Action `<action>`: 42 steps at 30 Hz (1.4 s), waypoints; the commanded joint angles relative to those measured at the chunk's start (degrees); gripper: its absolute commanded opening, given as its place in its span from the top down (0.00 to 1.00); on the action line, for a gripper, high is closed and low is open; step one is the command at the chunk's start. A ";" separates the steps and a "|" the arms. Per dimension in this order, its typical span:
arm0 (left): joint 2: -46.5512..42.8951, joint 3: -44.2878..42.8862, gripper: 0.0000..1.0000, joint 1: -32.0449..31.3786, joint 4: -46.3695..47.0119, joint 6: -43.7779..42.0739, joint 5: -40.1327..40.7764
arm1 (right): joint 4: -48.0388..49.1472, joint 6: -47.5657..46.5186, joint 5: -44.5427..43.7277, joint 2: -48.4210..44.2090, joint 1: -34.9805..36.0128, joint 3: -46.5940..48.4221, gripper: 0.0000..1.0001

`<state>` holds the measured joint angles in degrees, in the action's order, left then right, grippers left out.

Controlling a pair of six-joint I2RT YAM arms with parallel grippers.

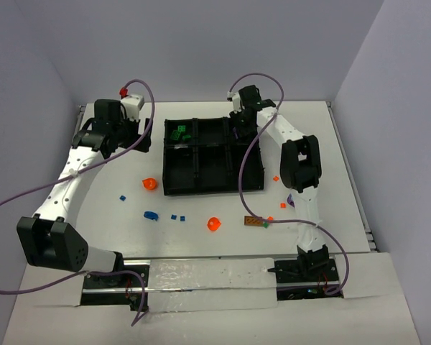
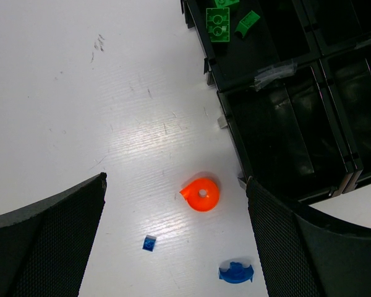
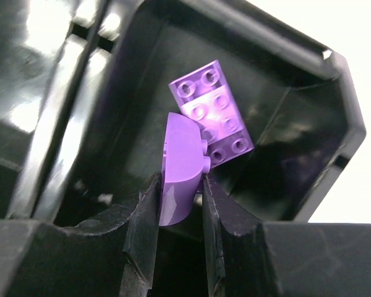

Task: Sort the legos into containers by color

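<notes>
Purple curved brick (image 3: 182, 170) nipped in right claw (image 3: 178, 193), jaws near-shut.
Hangs over far-right compartment (image 3: 300, 93) of tray, long axis along fingers; purple plate (image 3: 213, 114) lies just beyond. Left claw (image 2: 176, 181) wide open, empty, off tray's left edge.

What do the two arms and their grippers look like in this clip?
The left arm and right arm have white links and black joints. A purple cable loops off each. The left gripper and right gripper are black; the left's fingers look finely textured. A red part tops the left wrist.
</notes>
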<state>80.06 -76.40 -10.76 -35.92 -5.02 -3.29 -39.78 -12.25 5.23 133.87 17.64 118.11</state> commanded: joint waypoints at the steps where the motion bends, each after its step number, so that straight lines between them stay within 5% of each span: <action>1: 0.42 -2.97 0.01 0.04 0.04 -0.23 -0.49 | -0.17 -0.89 -5.07 2.09 0.38 4.50 1.00; 9: 1.06 -3.41 0.01 0.04 0.20 -0.39 -0.31 | 3.79 0.25 -6.12 0.77 0.60 3.31 0.88; 16: 1.14 -3.32 0.01 0.04 0.70 -0.80 -1.03 | 4.61 1.23 -0.13 -3.83 0.74 0.46 0.49; 29: 1.22 -3.98 0.01 0.04 4.78 -1.97 -5.00 | 1.31 4.30 3.51 -21.87 -1.33 -2.19 0.48; 42: -2.98 2.65 0.01 -0.31 8.69 -4.38 -11.55 | -11.47 -15.97 6.65 -56.92 -16.45 -48.24 0.51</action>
<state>79.69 -74.80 -10.76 -29.96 -8.49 -11.89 -42.72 -18.13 11.14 83.85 3.39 80.90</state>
